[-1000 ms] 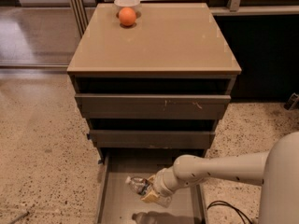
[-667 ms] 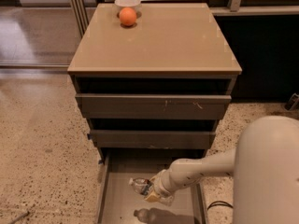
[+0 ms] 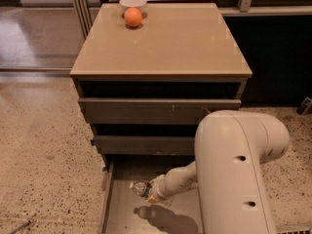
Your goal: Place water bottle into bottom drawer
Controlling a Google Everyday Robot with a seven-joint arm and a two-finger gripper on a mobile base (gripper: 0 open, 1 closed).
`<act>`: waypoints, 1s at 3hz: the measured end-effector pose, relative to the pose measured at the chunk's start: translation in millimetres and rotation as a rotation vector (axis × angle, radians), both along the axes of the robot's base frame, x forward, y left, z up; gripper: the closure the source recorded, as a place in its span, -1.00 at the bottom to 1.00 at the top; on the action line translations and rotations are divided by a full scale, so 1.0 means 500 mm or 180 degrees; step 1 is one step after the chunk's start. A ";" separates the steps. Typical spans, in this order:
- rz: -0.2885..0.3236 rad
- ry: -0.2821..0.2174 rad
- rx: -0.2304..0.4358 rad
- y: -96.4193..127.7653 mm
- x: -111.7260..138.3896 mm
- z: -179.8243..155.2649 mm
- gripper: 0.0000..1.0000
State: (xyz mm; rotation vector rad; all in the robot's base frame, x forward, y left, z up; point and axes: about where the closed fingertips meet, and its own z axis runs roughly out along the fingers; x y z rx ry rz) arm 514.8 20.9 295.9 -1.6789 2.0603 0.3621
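Note:
The bottom drawer (image 3: pixel 122 218) is pulled out, showing its flat grey floor. The water bottle (image 3: pixel 139 187), clear and crinkled, hangs tilted just above that floor near the drawer's back. My gripper (image 3: pixel 152 194) is inside the drawer, shut on the bottle. The bottle casts a shadow on the floor below it. The arm's large white link (image 3: pixel 234 174) fills the foreground on the right and hides the drawer's right side.
An orange (image 3: pixel 133 17) and a white bowl (image 3: pixel 132 3) sit at the back of the cabinet top (image 3: pixel 165 43). The upper drawer front (image 3: pixel 156 110) and middle drawer front (image 3: pixel 146 144) overhang the drawer's back. Speckled floor lies to the left.
The arm's big white link has swung forward and now fills the right foreground. The gripper and the bottle have shifted slightly left within the drawer.

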 end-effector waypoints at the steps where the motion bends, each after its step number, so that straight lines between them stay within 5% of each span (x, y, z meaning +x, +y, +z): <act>1: 0.0317 -0.0032 0.0291 0.053 -0.010 -0.092 1.00; 2: 0.0210 0.0158 0.0815 0.080 -0.031 -0.144 1.00; 3: 0.0034 0.0233 0.1085 0.075 -0.021 -0.150 1.00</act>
